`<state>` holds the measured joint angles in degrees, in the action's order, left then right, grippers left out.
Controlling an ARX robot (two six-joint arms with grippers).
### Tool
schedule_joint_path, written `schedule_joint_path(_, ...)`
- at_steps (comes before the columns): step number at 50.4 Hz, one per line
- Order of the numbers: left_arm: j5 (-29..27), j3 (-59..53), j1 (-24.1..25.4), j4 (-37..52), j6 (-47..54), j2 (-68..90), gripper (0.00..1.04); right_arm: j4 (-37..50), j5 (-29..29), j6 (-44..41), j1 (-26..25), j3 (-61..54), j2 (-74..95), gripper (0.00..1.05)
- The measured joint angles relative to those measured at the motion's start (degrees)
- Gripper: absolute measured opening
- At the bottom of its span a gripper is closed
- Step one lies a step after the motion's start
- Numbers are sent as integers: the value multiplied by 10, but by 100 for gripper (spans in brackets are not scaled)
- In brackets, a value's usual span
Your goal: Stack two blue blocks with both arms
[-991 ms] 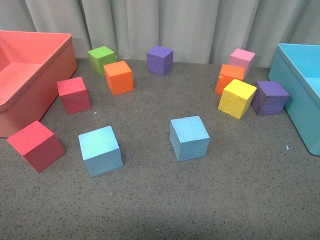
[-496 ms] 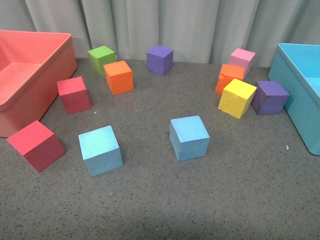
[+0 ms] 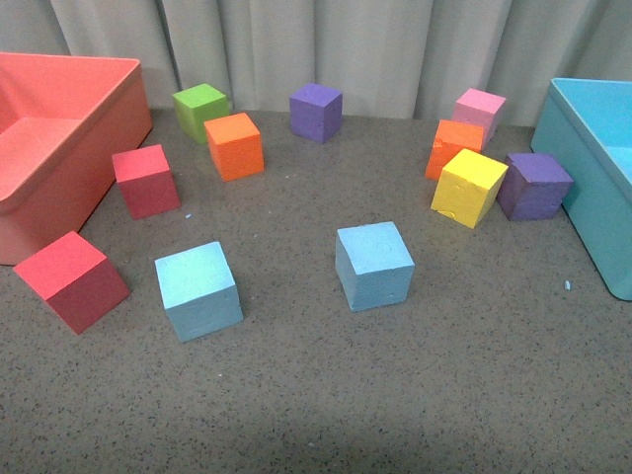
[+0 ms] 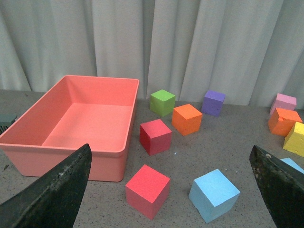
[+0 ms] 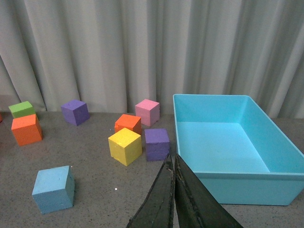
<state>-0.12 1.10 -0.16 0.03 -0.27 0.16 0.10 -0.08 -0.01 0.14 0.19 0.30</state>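
The left end effector (image 4: 171, 152) is released, its two black fingers (image 4: 57, 190) spread wide with nothing between them. The right end effector (image 5: 172, 161) is clenched, its fingers pressed together on nothing. Neither shows in the front view.

Nearest on the speckled grey bench (image 3: 316, 415) sit the two blue blocks, well apart and both flat on the surface: the left blue block (image 3: 197, 289) and, at its 3 o'clock, the right blue block (image 3: 373, 265). At 9 o'clock of the left blue block lies a red block (image 3: 71, 279), just in front of the salmon bin (image 3: 104, 158).

Farther back, at 1 o'clock of the right blue block, a yellow block (image 3: 469, 187) stands just beside a purple block (image 3: 533, 185), which is close against the turquoise bin (image 3: 590, 202). A pale curtain (image 3: 395, 49) closes the far side.
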Motion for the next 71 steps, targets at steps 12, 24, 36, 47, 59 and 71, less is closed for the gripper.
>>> schedule_joint_path(12, 0, 0, 0, 0, 0, 0, 98, 0, 0, 0, 0, 0, 0, 32)
schedule_joint_path(24, 0, 0, 0, 0, 0, 0, 98, 0, 0, 0, 0, 0, 0, 82)
schedule_joint_path(36, -26, 44, -7, -115, -12, 118, 98, 0, 0, 0, 0, 0, -1, 95)
schedule_joint_path(47, -60, 115, -75, 35, -77, 408, 98, 0, 0, 0, 0, 0, -1, 95)
schedule_joint_path(59, -68, 279, -114, 90, -170, 747, 98, 0, 0, 0, 0, 0, -1, 95)
schedule_joint_path(71, -78, 446, -127, -24, -242, 953, 98, 0, 0, 0, 0, 0, -1, 95)
